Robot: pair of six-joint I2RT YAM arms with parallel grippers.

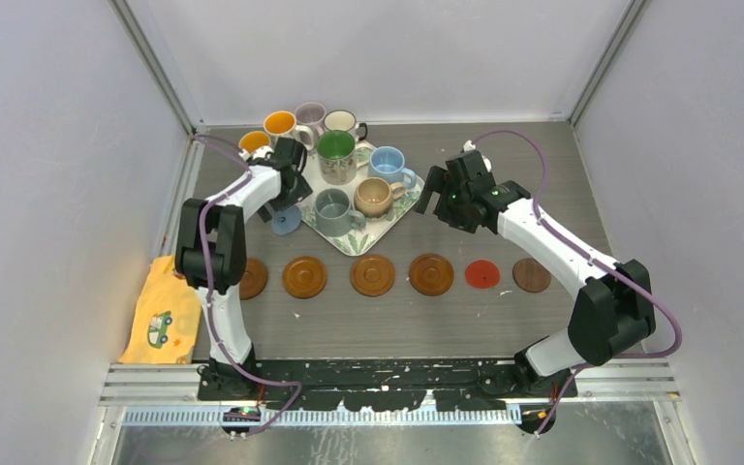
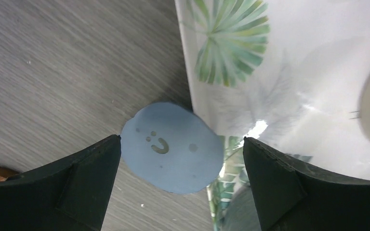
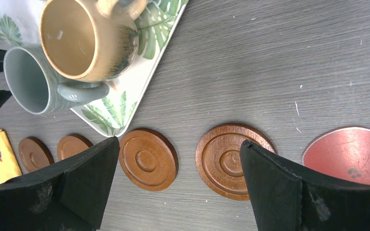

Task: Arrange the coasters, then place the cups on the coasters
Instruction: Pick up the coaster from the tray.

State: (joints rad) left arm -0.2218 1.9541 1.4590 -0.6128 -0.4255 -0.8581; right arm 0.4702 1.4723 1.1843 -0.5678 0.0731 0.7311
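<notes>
Near row: 6 coasters [image 1: 372, 275] – 4 ringed wood, red disc [image 1: 481, 275], dark brown disc [image 1: 531, 275]. 7th, blue disc [image 2: 173, 154], sits apart against tray [image 2: 279, 62] edge. All prob. light, stiff; pinch across rim; red & blue thin, awkward to lift. Left gripper [image 2: 180, 144] jaws wide, straddles blue disc, holds nothing. Right gripper [image 1: 436, 194] wide, empty, beside tray. Far: 8 cups [image 1: 335, 150], on & beyond tray, ceramic – heavier, glazed, chip-prone; take wall at lip.
</notes>
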